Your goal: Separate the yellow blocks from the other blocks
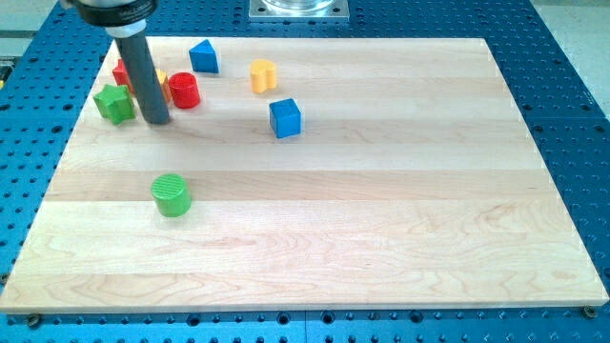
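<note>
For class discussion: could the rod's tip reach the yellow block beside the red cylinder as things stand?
Probably yes: my tip already sits next to the partly hidden yellow block, between the green star-shaped block and red cylinder.

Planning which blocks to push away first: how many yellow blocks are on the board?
2: a yellow block near the view's top, alone, and a yellow sliver mostly hidden behind my tip, beside the red cylinder. Others may be hidden.

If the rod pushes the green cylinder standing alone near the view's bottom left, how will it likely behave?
The green cylinder stands upright on a flat end and looks squat, so it would probably slide rather than tip. Its round side may let it slip off my tip if pushed off-centre. The wooden board looks smooth, so it should glide easily.
</note>
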You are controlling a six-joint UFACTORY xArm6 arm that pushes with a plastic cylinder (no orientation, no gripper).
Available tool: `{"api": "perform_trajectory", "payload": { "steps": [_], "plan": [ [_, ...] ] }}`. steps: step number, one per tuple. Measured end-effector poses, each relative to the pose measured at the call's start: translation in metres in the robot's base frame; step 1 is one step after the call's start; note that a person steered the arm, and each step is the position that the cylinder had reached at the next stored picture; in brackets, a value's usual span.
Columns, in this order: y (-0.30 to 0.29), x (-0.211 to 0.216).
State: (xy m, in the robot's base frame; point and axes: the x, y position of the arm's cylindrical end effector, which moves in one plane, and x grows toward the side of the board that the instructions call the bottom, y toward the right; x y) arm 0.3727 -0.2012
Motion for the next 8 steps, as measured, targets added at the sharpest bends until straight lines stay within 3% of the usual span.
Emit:
{"api": "perform_trajectory", "payload": {
  "steps": [1,2,3,6,7,8],
  "plan": [
    [-0.028,0.032],
    [-0.103,0.017],
    [-0.091,-0.033],
    [0.077,-0.059],
    [0.082,-0.065],
    [0.131,-0.074]
  ]
}}
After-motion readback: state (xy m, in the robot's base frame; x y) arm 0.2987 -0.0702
